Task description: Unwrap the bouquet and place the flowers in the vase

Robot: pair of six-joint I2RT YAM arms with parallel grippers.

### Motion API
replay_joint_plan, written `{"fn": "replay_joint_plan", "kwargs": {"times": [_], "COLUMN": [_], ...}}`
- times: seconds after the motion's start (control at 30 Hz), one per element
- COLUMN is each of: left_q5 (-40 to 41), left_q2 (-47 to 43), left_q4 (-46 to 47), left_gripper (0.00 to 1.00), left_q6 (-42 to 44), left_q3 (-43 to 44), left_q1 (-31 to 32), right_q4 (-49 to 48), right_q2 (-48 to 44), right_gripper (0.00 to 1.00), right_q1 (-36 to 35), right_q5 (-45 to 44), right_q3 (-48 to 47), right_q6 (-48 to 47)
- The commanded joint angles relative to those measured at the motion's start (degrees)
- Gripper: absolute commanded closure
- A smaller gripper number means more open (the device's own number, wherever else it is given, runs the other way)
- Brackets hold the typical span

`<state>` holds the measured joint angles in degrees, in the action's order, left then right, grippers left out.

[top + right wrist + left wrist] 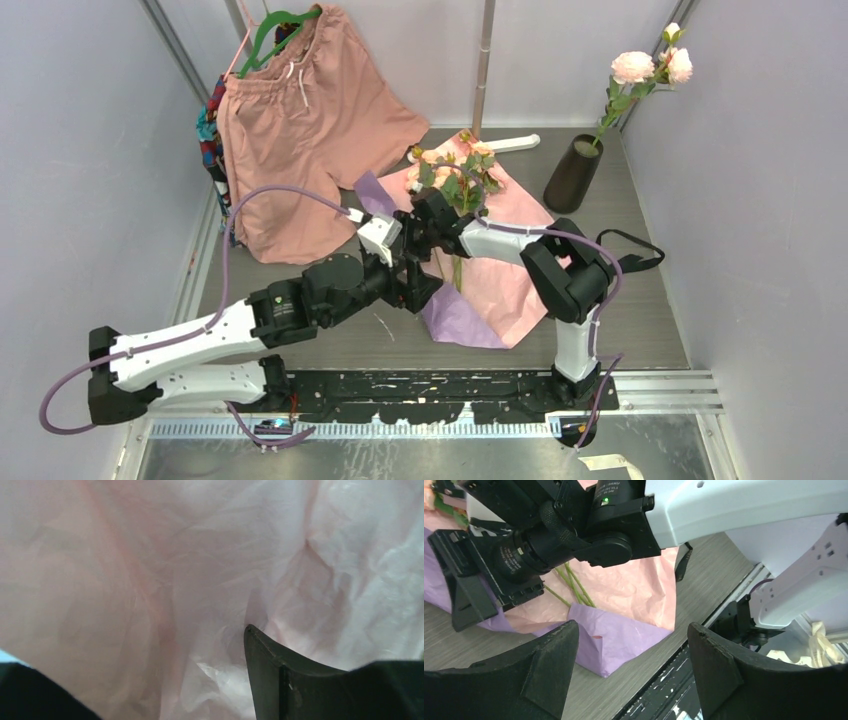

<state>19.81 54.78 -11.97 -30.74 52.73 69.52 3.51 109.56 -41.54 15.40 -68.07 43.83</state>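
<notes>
Bouquet (490, 280) lies partly unwrapped, pink face up. Top view shows its flowers (462, 175); right wrist view only paper (150, 555). My left tool (631, 627) and right tool (130, 647) both gape.

White shells (180, 345), black joints (330, 285), lilac cables (280, 190); left end effector (633, 645) matte black.

L arm (200, 335) folded sharply at its elbow, reaching fwd twd centre, forearm low. L tool (633, 627): jaws wide apart, gripping nothing. R arm (500, 240): elbow bent sharp, forearm swung across twd the L arm, wrist tipped down. R tool (132, 650): jaws parted. Wrists close together; can't tell if touching.
</notes>
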Motion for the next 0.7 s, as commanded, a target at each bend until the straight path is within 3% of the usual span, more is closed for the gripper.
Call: {"fn": "replay_joint_plan", "kwargs": {"times": [0.0,0.07,0.23,0.33,0.67], "left_q5": [2.31,2.45,1.36,0.75,2.82], "left_q2": [1.79,2.49,1.77,0.03,1.29], "left_q4": [1.00,1.23,0.28,0.29,0.93], "left_gripper": [0.20,0.20,0.20,0.20,0.16], "left_q6": [1.39,1.67,1.16,1.11,1.81], "left_q3": [1.27,1.47,2.45,2.43,1.72], "left_q1": [0.17,0.18,0.25,0.20,-0.43], "right_q4": [-1.50,2.42,9.52,10.37,11.31], "right_q2": [-2.32,-3.07,-5.00,-5.67,-15.50], "right_gripper": [0.38,0.38,0.18,0.13,0.21], "right_q1": [-3.22,-5.76,-9.69,-9.97,-7.93], "right_q5": [1.56,-1.07,-5.24,-5.73,-15.09], "right_q3": [-4.62,-6.83,-11.36,-11.73,-6.12], "right_q6": [0.64,-1.30,-6.43,-7.00,-7.40]}}
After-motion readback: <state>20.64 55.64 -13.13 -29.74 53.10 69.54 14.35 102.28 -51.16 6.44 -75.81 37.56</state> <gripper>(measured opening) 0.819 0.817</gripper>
